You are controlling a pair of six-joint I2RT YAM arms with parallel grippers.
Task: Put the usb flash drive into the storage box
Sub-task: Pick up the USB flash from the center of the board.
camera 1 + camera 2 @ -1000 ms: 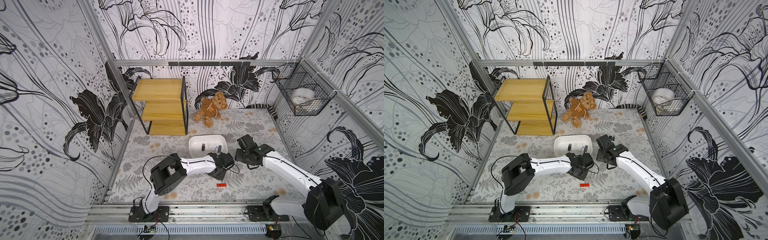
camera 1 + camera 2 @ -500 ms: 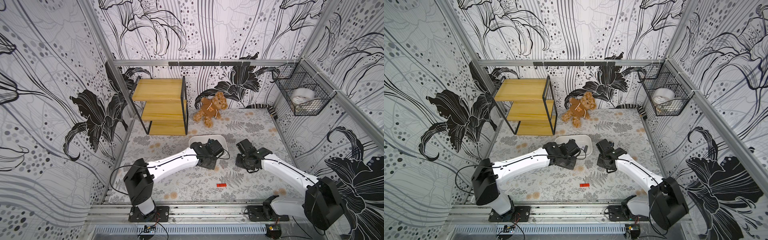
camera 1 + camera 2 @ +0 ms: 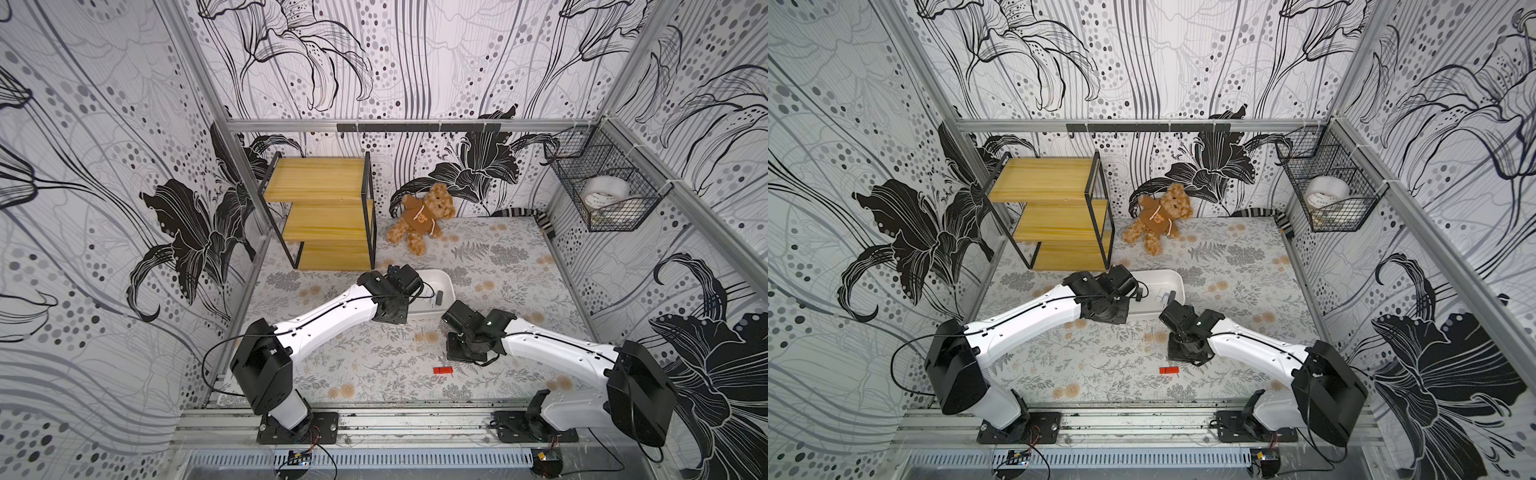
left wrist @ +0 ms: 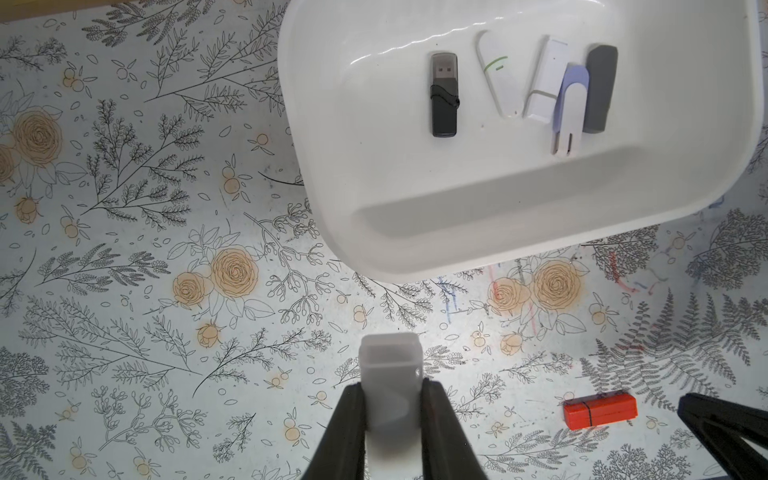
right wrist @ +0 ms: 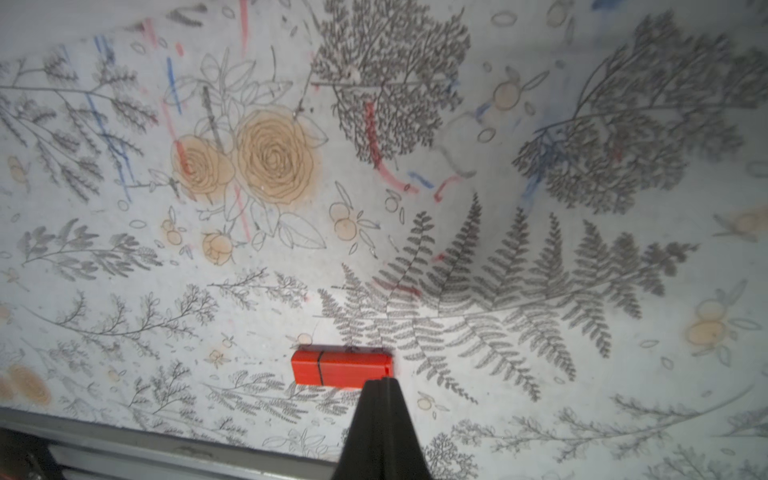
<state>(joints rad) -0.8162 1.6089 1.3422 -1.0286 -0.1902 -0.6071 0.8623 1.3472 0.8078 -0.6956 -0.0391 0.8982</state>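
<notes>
While the left gripper squeezes a white flash drive tight, we see that drive held over the flowery mat. It is near the storage box but not in it. Five more drives lie inside the box: a black one, a white one with a green mark, a plain white one, a purple and white one and a grey one. A red flash drive lies flat on the mat, well apart from the box. The right gripper is pressed together with nothing in it. Its tip is just beside one end of the red drive. That picture is blurry, so we cannot tell if they touch.
</notes>
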